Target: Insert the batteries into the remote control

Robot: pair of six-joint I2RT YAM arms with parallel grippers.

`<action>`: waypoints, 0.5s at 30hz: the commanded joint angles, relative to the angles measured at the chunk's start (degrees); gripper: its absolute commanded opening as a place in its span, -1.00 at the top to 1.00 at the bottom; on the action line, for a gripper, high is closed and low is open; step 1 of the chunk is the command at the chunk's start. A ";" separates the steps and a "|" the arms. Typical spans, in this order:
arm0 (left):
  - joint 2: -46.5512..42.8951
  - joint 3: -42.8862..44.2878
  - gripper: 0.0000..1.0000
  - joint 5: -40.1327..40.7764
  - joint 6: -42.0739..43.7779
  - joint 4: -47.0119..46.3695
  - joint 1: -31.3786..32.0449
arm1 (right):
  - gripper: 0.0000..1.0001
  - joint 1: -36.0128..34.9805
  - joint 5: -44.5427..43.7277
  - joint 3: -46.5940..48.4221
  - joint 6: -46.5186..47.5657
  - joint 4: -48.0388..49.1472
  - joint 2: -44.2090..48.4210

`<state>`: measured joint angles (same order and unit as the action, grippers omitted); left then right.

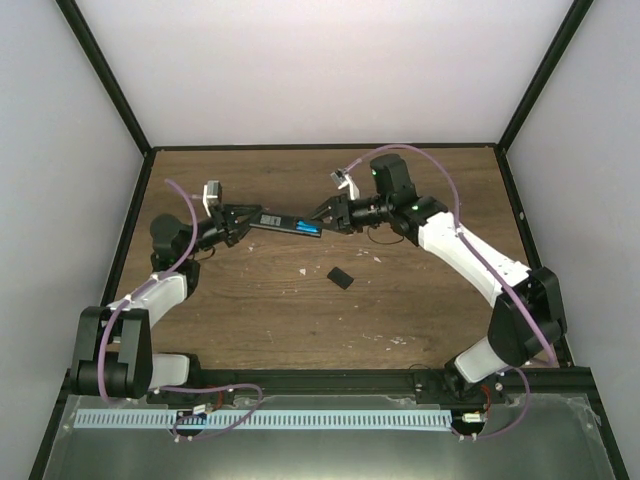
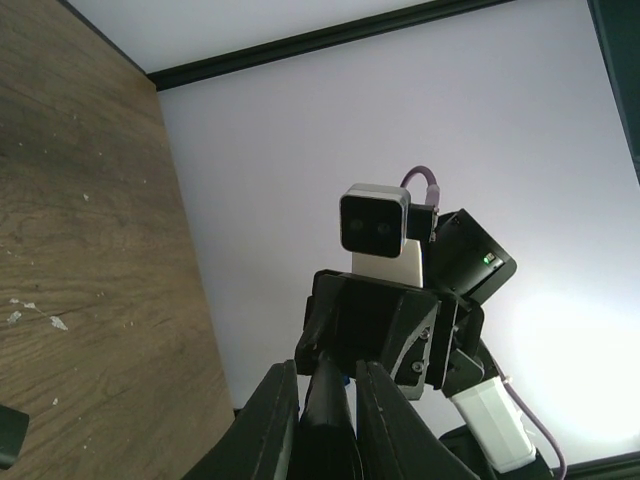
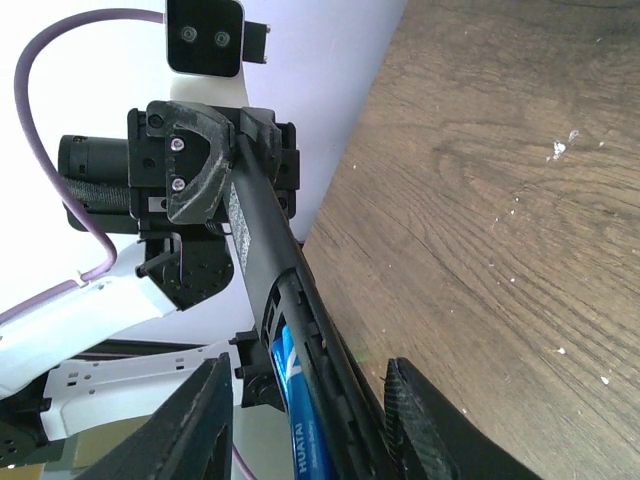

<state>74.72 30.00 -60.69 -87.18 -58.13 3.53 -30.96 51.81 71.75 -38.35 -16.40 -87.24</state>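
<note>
Found the remote control [image 1: 285,222] bridged between the two arms near the middle of the wooden worktop [image 1: 400,300], running roughly left to right in the top view and seemingly held clear of the wood; noted the left pincer [image 1: 238,222] clamped on its left end, both fingers [image 2: 270,420] pressed against the slim black bar in the left wrist view; saw the right pincer [image 1: 328,214] at the opposite end, spread wide, straddling the bar with a gap on the left side only and the bar's right edge up against the right finger as far as the right wrist view showed; spotted a blue battery [image 3: 288,385] with white lettering seated in the open battery bay, at the end nearest the right pincer, showing as a bright blue strip in the top view too; could not tell whether a second battery sat in the bay; located the small black battery cover [image 1: 340,277] lying flat on the worktop, nearer the arm bases than the remote and well apart from it; picked out a few white specks [image 1: 302,270] on the wood just left of that cover; caught the right wrist camera [image 2: 375,222] facing back in the left wrist view, and the left wrist camera [image 3: 205,35] above the far clamp in the right wrist view.
</note>
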 commanded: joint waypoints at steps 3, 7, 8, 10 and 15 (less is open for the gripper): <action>-0.88 2.23 1.00 -0.23 2.05 -0.15 0.16 | 0.36 0.81 1.41 -0.75 0.71 -0.56 3.07; -0.88 2.45 1.00 -0.30 2.19 0.12 0.16 | 0.41 0.81 2.53 -0.88 0.97 -1.29 2.43; -0.93 2.56 1.00 -0.28 2.19 0.20 0.21 | 0.44 0.81 2.78 -0.94 0.93 -1.31 2.24; -1.05 2.59 1.00 -0.30 2.17 0.25 0.11 | 0.51 0.81 2.81 -0.95 1.08 -1.41 2.08; -1.31 2.45 1.00 -0.24 2.41 0.60 0.16 | 0.58 0.81 2.56 -0.65 1.64 -2.09 2.16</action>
<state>74.70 31.20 -61.10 -86.28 -57.60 3.60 -30.17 52.73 70.72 -37.95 -17.93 -85.80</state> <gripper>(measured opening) 0.157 0.218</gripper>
